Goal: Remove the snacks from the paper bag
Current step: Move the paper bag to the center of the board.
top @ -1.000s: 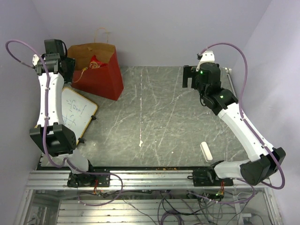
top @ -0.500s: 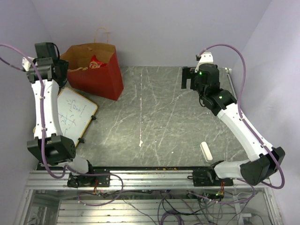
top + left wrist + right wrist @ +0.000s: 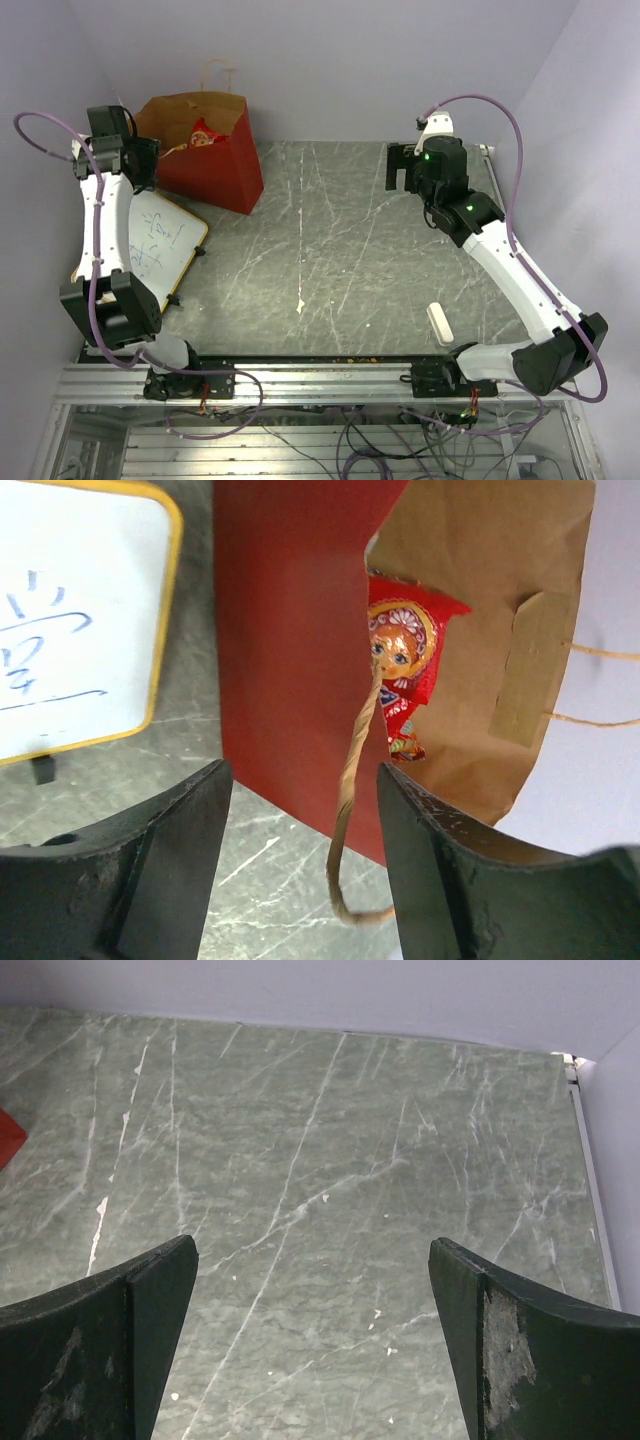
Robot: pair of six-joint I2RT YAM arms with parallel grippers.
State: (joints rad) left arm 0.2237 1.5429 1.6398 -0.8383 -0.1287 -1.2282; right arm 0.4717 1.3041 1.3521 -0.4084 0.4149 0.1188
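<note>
The paper bag (image 3: 215, 165) stands at the table's back left, red outside and brown inside, mouth open upward. A red crinkly snack packet (image 3: 205, 132) shows inside it. In the left wrist view the packet (image 3: 405, 645) lies against the brown inner wall of the bag (image 3: 290, 650). A tan loop handle (image 3: 350, 780) hangs between my left fingers without being pinched. My left gripper (image 3: 303, 790) is open beside the bag's left side (image 3: 147, 165). My right gripper (image 3: 397, 168) is open and empty above bare table (image 3: 312, 1260). The small candy wrappers are hidden.
A yellow-framed whiteboard (image 3: 155, 240) lies at the left, just in front of the bag, and shows in the left wrist view (image 3: 70, 610). A small white oblong block (image 3: 438, 323) lies near the front right. Purple walls close in the back and sides.
My left arm swung out to the left, then came back toward the bag's left side. My right arm has hardly moved. The bag stays put.
</note>
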